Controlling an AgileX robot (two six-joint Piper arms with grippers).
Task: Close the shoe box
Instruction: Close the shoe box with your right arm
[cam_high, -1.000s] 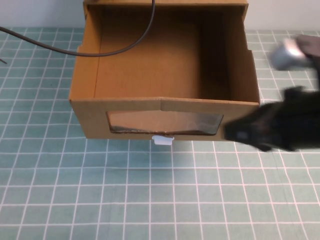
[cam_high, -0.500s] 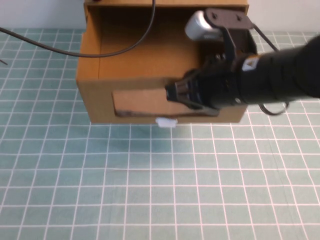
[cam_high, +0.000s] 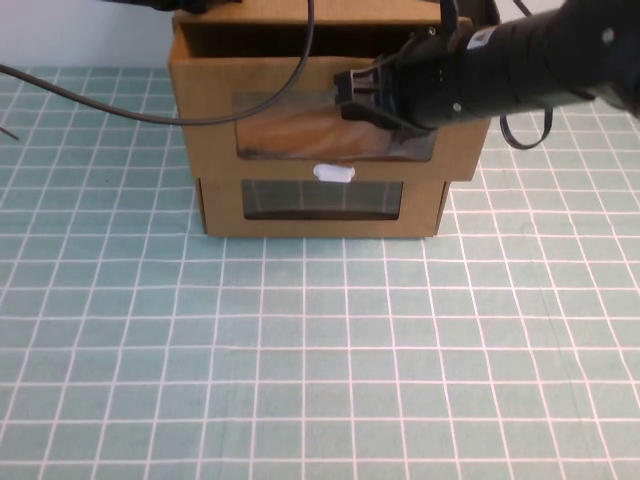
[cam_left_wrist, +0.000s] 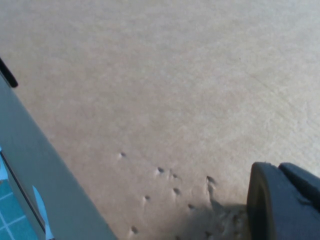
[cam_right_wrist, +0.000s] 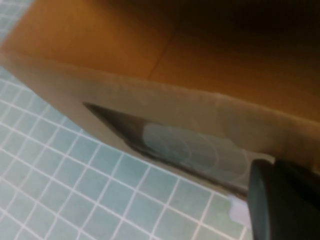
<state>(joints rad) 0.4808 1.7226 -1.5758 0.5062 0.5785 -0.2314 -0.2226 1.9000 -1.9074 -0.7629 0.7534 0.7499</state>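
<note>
The shoe box (cam_high: 210, 110) is the upper brown cardboard drawer, with a clear window (cam_high: 290, 135) in its front and a white pull tab (cam_high: 333, 172) just below it. Its front panel stands a little forward of the cardboard box under it, with a dark gap behind its top edge. My right gripper (cam_high: 347, 97) is shut, its tip against the front panel at the window's upper right. In the right wrist view the right gripper (cam_right_wrist: 280, 200) sits by the window (cam_right_wrist: 190, 150). My left gripper (cam_left_wrist: 282, 202) rests on a flat cardboard surface (cam_left_wrist: 165, 90).
A second cardboard box (cam_high: 220, 205) with its own window (cam_high: 322, 198) lies under the drawer. A black cable (cam_high: 150, 115) runs from the left edge up over the box. The green gridded mat (cam_high: 320, 350) stretches in front.
The right arm swung in from the right onto the drawer's front panel. The drawer, pulled far out a second ago, has slid back until only a narrow gap shows.
</note>
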